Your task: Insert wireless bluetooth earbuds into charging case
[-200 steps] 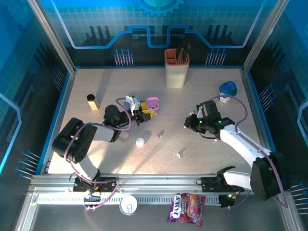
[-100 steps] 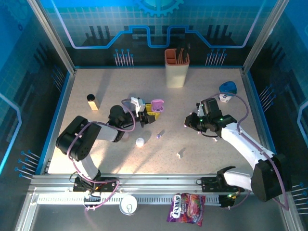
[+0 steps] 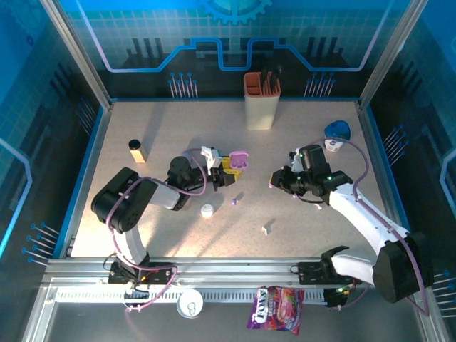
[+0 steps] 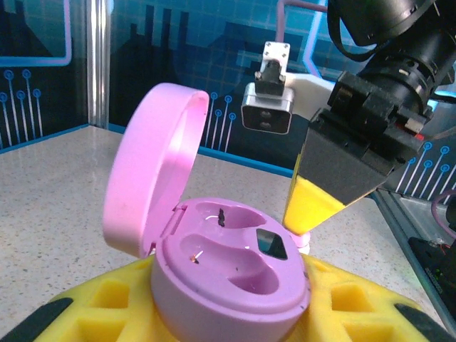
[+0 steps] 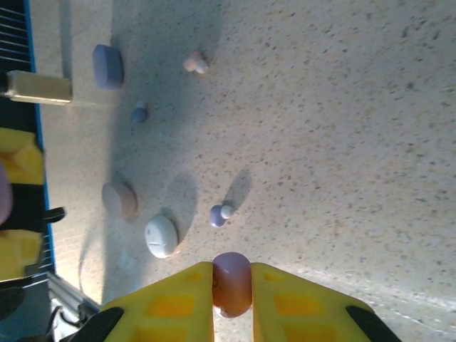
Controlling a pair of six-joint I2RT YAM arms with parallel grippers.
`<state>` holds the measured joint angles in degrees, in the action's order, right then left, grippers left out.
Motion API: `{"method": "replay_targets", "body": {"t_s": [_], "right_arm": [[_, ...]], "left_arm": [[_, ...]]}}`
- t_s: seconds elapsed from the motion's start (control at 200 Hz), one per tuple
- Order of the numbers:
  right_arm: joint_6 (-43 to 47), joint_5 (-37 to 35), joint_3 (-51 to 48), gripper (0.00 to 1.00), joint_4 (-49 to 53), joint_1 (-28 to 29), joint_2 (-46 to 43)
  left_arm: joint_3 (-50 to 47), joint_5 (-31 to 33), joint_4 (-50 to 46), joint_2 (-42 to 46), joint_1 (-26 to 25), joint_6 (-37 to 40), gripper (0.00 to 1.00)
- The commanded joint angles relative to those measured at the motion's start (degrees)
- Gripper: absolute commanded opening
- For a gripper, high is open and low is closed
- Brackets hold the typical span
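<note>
bright, even light on the table (image 3: 306, 135); soft shadows lie across it; blue walls (image 3: 35, 142) dim; close wrist-view foreground slightly blurred.

- Speckled beige tabletop (image 3: 178, 128) forms the work surface.
- Blue circuit-print wall panels (image 3: 142, 43) stand at 9, 12 and 3 o'clock.
- Aluminium rail (image 3: 235, 265) runs along 6 o'clock.

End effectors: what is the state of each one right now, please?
Left end effector: closed on the open pink charging case.
Right end effector: closed on a small earbud.
</note>
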<state>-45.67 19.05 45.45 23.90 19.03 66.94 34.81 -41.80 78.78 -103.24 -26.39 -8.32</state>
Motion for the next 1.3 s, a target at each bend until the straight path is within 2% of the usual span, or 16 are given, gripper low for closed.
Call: {"method": "replay_targets", "body": {"t_s": [0.0,0.285,0.525,0.66,0.75,0.865,1.296], "right_arm": [[-2.8,4.7,0.0,0.16,-2.2,-0.9,-0.9],[-5.4,10.0,-1.6,0.19,-9.5,-0.4,-2.5],[-5.1,6.4,2.4,0.18,-8.5,4.3,-5.2],[-3.5,4.0,5.5,0.17,-7.6,7.5,-3.8],[-1.7,-1.3,8.2,0.15,-7.1,10.0,-3.0],[-0.2,-4.2,10.8,0.16,-7.1,11.8,-1.3],[2.3,-6.3,13.4,0.15,-7.8,13.8,3.5]], "left_arm": [[1.7,0.4,1.6,-1.6,-1.3,2.4,0.33],[2.8,0.6,1.5,-3.2,-2.9,4.8,0.33],[2.6,1.2,1.5,-3.6,-3.9,5.9,0.33],[2.1,2.8,1.5,-3.0,-4.8,6.3,0.32],[1.7,3.5,1.5,-2.5,-5.3,6.5,0.32],[1.4,4.7,1.5,-2.0,-5.7,6.3,0.32],[1.0,6.5,1.5,-0.8,-7.1,6.2,0.32]]}}
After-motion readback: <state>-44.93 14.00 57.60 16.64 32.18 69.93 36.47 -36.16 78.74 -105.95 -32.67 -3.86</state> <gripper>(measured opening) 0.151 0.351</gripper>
